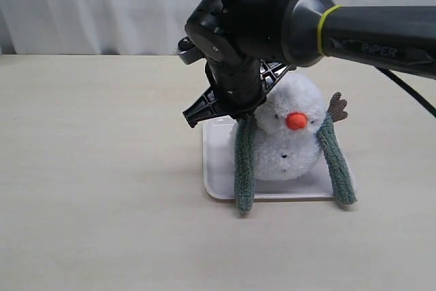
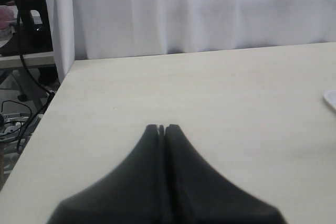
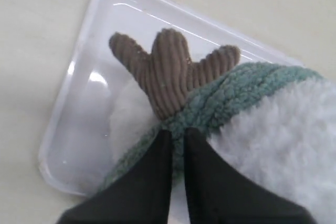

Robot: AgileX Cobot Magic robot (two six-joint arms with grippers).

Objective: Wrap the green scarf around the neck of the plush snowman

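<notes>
The plush snowman [image 1: 289, 144] sits upright on a white tray [image 1: 214, 168], facing the camera, its orange nose showing. The green scarf [image 1: 244, 168] lies round the back of its neck, and both ends hang down its front, one on each side. My right gripper [image 1: 238, 115] reaches across to the snowman's right side in the exterior view. In the right wrist view my right gripper [image 3: 177, 134] is opening at the green scarf [image 3: 231, 95] just below a brown twig arm [image 3: 168, 72]. My left gripper [image 2: 161, 127] is shut on nothing above bare table, and the exterior view does not show it.
The white tray [image 3: 89, 103] has a raised rim and holds only the snowman. A corner of the tray [image 2: 331, 98] shows in the left wrist view. A white curtain [image 1: 102, 5] hangs behind the table. The table's edge and cables [image 2: 21, 124] show in the left wrist view.
</notes>
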